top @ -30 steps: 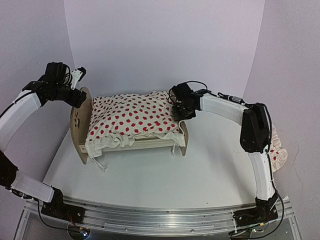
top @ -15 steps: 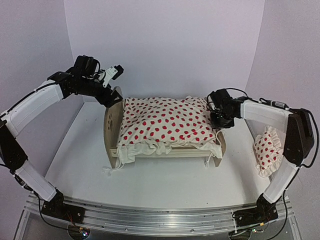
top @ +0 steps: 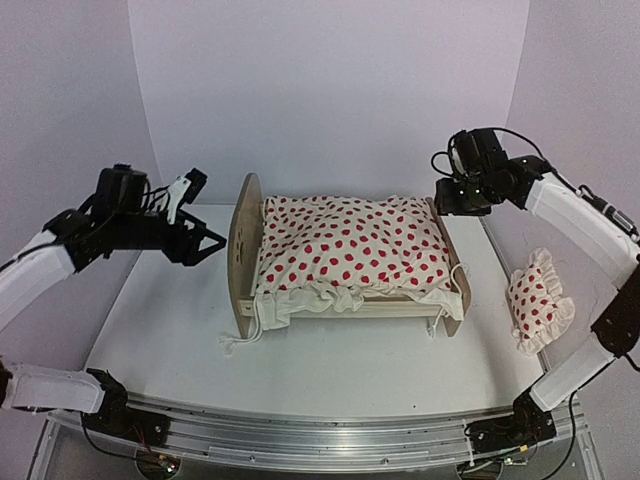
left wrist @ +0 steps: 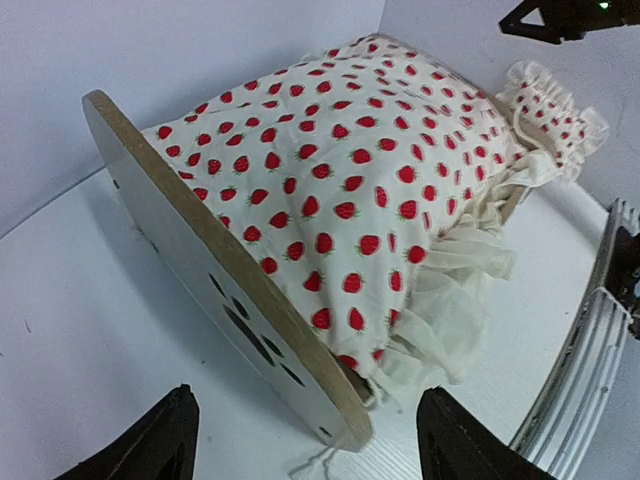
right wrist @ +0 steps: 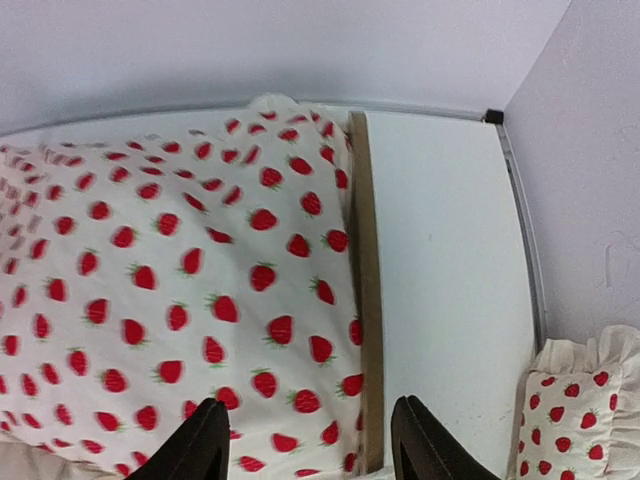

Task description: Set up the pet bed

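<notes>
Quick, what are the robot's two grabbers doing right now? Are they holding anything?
Left gripper: open, holding nothing.
Right gripper: open, holding nothing.

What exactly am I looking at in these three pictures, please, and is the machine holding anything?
These are two robot arms bolted at the near edge of a white table, each ending in a two-finger gripper. The wide picture comes from a fixed camera above and behind them. The other two come from cameras on the wrists, so the dark prongs at the bottom are each arm's own fingers. On the table stands a small wooden pet bed, covered by a cream duvet with red dots. A matching ruffled pillow lies to its right, apart from it. The left gripper hovers beside the bed's tall end, the right gripper above its low end. Both are open and hold nothing.
</notes>
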`<state>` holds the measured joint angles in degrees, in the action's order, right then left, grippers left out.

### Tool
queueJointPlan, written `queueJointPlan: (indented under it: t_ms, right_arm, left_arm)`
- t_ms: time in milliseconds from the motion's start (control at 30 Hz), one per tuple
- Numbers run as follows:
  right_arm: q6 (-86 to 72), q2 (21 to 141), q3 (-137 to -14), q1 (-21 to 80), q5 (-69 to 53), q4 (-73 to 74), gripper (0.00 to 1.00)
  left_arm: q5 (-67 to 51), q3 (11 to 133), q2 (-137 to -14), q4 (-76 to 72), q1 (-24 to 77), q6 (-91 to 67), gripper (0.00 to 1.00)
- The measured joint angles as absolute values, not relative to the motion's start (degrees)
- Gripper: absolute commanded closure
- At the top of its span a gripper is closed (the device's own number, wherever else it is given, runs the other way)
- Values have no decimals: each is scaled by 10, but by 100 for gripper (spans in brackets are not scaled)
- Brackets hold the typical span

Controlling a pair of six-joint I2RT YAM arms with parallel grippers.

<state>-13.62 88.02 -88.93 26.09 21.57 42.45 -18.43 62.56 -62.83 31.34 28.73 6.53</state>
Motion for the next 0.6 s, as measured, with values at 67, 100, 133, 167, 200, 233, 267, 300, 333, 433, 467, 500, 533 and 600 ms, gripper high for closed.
queueJointPlan:
  t_ms: [67, 100, 133, 167, 200, 233, 267, 300, 333, 433, 467, 500, 533, 600]
  right_arm:
    - [-148, 853, -892, 319, 244, 418, 54]
    - [-154, 841, -884, 360, 252, 403, 55]
    - [-160, 828, -860, 409, 253, 366, 55]
    - [-166, 817, -827, 464, 252, 319, 54]
    - [-167, 812, -789, 521, 245, 268, 54]
    - [-167, 814, -748, 572, 239, 210, 55]
    - [-162, 826, -707, 623, 237, 147, 57]
    - [-154, 848, -672, 666, 235, 88, 59]
    - [-146, 874, -642, 704, 235, 30, 60]
    - [-125, 987, -591, 776, 234, -124, 62]
    - [-125, 1018, -586, 784, 237, -162, 62]
    - [-124, 1045, -583, 787, 240, -194, 62]
    - [-125, 1073, -584, 787, 246, -236, 62]
    - [-131, 1120, -585, 782, 262, -310, 62]
  left_arm:
    - [-207, 544, -541, 270, 287, 30, 26]
    - [-220, 506, -502, 248, 288, 10, 26]
    - [-232, 471, -473, 224, 288, -8, 26]
    - [-242, 437, -451, 204, 288, -27, 25]
    - [-247, 413, -443, 192, 288, -41, 25]
    - [-249, 393, -445, 179, 288, -54, 24]
    - [-249, 375, -452, 167, 288, -65, 23]
    - [-247, 363, -461, 156, 288, -72, 23]
    - [-244, 350, -471, 146, 288, -79, 23]
    - [-230, 327, -485, 116, 288, -98, 23]
    - [-225, 323, -487, 106, 288, -106, 22]
    - [-220, 321, -487, 95, 288, -114, 22]
    - [-215, 318, -487, 85, 288, -121, 22]
    - [-207, 308, -483, 61, 288, -134, 22]
